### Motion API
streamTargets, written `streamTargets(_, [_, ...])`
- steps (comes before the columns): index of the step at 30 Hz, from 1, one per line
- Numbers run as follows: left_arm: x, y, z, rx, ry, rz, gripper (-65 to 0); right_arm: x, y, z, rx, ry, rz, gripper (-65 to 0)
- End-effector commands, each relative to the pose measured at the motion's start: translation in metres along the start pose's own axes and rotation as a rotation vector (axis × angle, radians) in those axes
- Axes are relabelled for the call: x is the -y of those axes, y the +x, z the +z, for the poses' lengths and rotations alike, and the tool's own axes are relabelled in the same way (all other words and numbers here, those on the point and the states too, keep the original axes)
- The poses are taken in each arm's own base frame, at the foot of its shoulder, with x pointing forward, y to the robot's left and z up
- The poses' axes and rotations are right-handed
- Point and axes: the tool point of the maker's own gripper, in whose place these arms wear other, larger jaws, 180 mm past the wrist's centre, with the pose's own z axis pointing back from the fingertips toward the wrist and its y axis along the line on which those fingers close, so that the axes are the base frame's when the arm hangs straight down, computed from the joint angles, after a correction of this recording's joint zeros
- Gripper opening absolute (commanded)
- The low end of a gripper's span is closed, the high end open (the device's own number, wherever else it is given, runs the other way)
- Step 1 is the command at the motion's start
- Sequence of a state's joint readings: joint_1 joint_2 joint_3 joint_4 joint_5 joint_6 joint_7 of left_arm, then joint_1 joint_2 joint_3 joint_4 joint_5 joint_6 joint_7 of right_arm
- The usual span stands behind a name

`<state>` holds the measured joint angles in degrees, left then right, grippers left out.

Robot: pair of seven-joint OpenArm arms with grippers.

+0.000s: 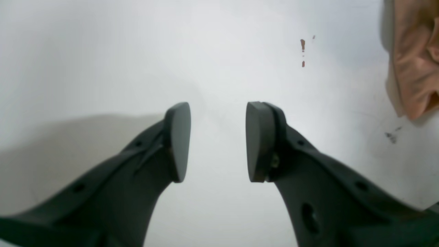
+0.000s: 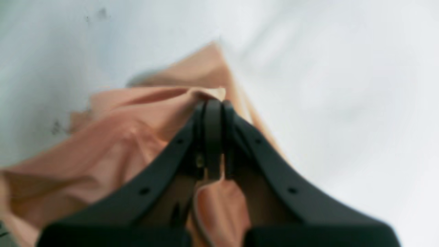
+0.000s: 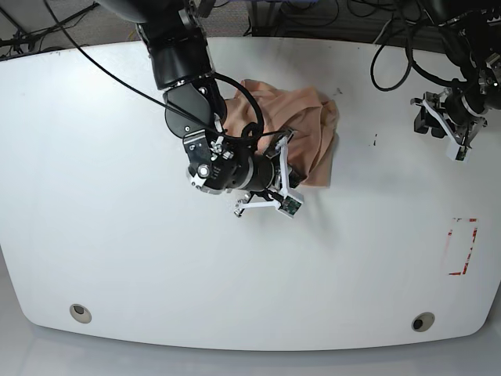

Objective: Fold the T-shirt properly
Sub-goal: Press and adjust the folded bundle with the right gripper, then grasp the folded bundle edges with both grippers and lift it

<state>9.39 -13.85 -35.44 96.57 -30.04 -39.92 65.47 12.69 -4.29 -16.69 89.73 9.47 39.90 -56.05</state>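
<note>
The peach T-shirt (image 3: 301,117) lies crumpled in a heap at the back middle of the white table (image 3: 117,235). No emblem shows. My right gripper (image 3: 302,171) is at the heap's near edge. In the right wrist view the gripper (image 2: 212,103) is shut on a fold of the shirt (image 2: 113,144), with cloth bunched between and below the fingers. My left gripper (image 3: 435,119) is open and empty above bare table at the far right, well apart from the shirt. In the left wrist view the gripper (image 1: 217,113) has its pads wide apart, and a bit of the shirt (image 1: 415,61) shows at the upper right.
A red outlined marking (image 3: 462,247) is on the table at the right. Two round holes (image 3: 78,312) (image 3: 423,321) sit near the front edge. Cables hang along the back edge (image 3: 391,47). Small red-brown specks (image 1: 303,44) mark the table surface.
</note>
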Motion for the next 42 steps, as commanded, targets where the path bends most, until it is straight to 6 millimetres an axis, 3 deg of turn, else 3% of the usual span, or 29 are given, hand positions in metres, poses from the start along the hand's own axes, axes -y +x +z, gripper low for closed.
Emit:
streamTargets(1, [-0.004,0.013,0.005,0.041,0.008,-0.018,-41.1,-0.003,0.038,0.015,0.119,-0.018,0.041,-65.0])
streamTargets(8, [-0.004,0.012,0.005,0.038,0.007,-0.017,-41.1,-0.019,0.055,0.021,0.188,-0.005,0.034,-65.0])
streamTargets(12, [-0.003,0.011,0.005,0.037,0.006,-0.019,-41.1,-0.029,0.078,0.025,0.271,0.051,0.012,-65.0])
streamTargets(19, [-0.002,0.005,0.005,0.022,0.004,-0.015,-41.1,-0.031,0.111,0.027,0.413,0.137,-0.029,-65.0])
streamTargets(26, [0.015,0.006,-0.003,0.006,-0.042,-0.056,-41.1,-0.043,0.110,-0.008,0.388,0.245,-0.063,-64.7])
streamTargets(28, [0.021,0.006,-0.006,0.000,-0.058,-0.069,-41.1,-0.046,0.106,-0.016,0.384,0.261,-0.078,-60.7])
streamTargets(32, [0.039,0.007,-0.015,-0.017,-0.106,-0.109,-41.1,-0.043,0.109,-0.022,0.426,0.271,-0.113,-46.9])
streamTargets(37, [0.069,0.004,-0.027,-0.051,-0.184,-0.178,-41.1,-0.041,0.118,-0.011,0.471,0.257,-0.096,-27.3])
streamTargets(39, [0.079,0.008,-0.027,-0.046,-0.203,-0.210,-41.1,-0.033,0.113,-0.004,0.481,0.229,-0.098,-24.1])
streamTargets(42, [0.100,0.021,-0.022,-0.013,-0.230,-0.284,-41.1,-0.017,0.101,0.016,0.510,0.166,-0.114,-24.4])
